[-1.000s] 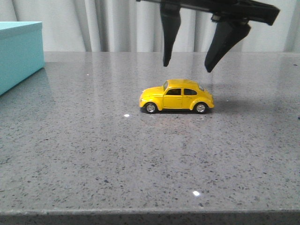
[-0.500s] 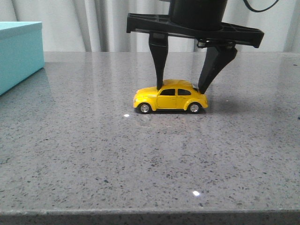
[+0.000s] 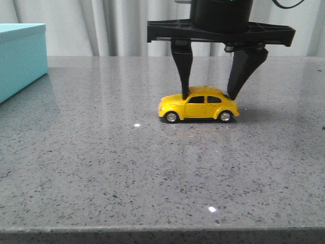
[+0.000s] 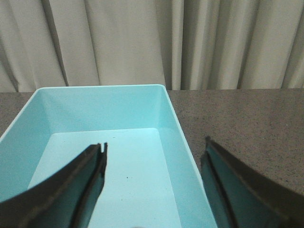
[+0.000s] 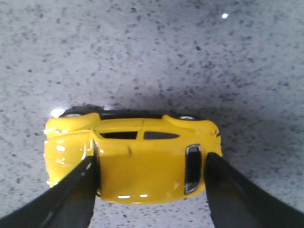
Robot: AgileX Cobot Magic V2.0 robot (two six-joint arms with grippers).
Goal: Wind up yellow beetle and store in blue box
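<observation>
Near the counter's middle, toward the back edge, we have the right gripper (image 3: 210,95) straddling the yellow beetle (image 3: 198,107), fingers front and rear of the cabin, touching or nearly so; firm clamp we can't tell. Wheels on the counter (image 3: 101,168). For winding we want steady downward pressure, a straight pull along its axis. Left gripper (image 4: 152,185) hangs spread over the blue box (image 4: 176,128), at the left edge.

The left hand (image 4: 152,183), fingers spread, hangs over the blue box (image 4: 168,102).
</observation>
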